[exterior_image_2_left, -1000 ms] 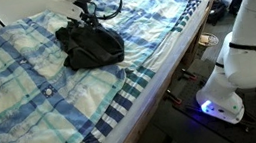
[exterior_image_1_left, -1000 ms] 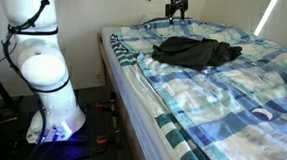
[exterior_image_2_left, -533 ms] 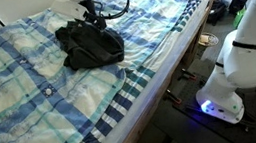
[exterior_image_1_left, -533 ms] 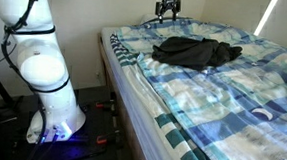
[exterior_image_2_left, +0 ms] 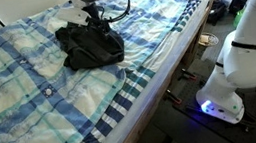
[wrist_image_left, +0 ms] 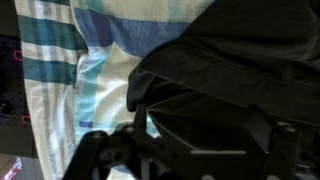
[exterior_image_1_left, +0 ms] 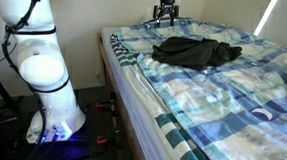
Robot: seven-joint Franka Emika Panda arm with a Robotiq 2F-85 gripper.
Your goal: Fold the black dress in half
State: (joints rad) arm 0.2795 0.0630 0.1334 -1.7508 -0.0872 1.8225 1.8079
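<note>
Beyond the near corner of the bed [exterior_image_1_left: 132,99], the black dress [exterior_image_1_left: 195,53] is being carried by the checked bedspread [exterior_image_1_left: 221,115]. It is bunched toward the far end, its long axis seemingly being laid across the bed's width. Further back, the claw [exterior_image_1_left: 165,18] is being held wide and empty above the far edge, with the dress being found just below it, on its near side.

Crumpled black dress [exterior_image_2_left: 92,48] on bedspread [exterior_image_2_left: 31,100], tool [exterior_image_2_left: 96,18] above.

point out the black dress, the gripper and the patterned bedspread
wrinkled black fabric dress [exterior_image_1_left: 193,53]: exterior view, its middle
black robot gripper [exterior_image_1_left: 165,21]: exterior view, between fingertips
blue checked bedspread [exterior_image_1_left: 232,105]: exterior view, bare front part
</note>
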